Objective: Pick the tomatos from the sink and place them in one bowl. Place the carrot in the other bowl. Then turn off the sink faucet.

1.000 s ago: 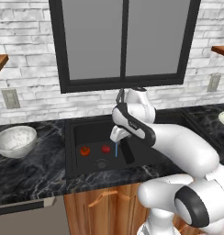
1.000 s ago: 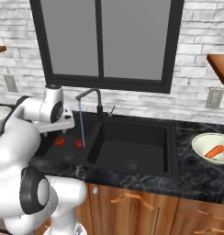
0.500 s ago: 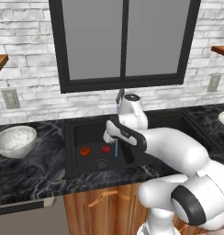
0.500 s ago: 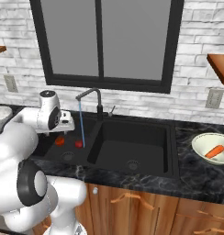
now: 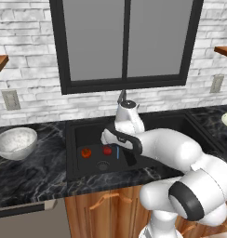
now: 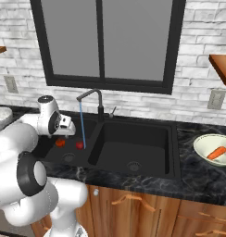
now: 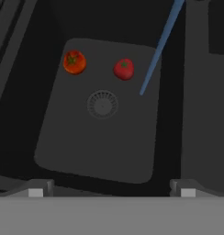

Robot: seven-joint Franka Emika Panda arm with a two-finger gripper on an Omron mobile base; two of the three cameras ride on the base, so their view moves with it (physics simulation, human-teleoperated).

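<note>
Two tomatos lie on the floor of the left basin of the black sink: an orange-red one and a red one. My gripper hangs open above that basin, empty, with both tomatos ahead of its fingertips. The faucet pours a thin blue stream beside the red tomato. The carrot lies in the pale cream bowl on the right counter. The mottled grey-white bowl stands on the left counter.
A round drain sits in the basin floor just below the tomatos. The right basin has its own drain. The faucet's lever handle stands behind the divider. Wooden shelves flank the window; cabinet fronts run below the counter.
My hand has moved a little left and down, from beside the faucet to over the left basin. The tomatos, the carrot and the running water are as before.
</note>
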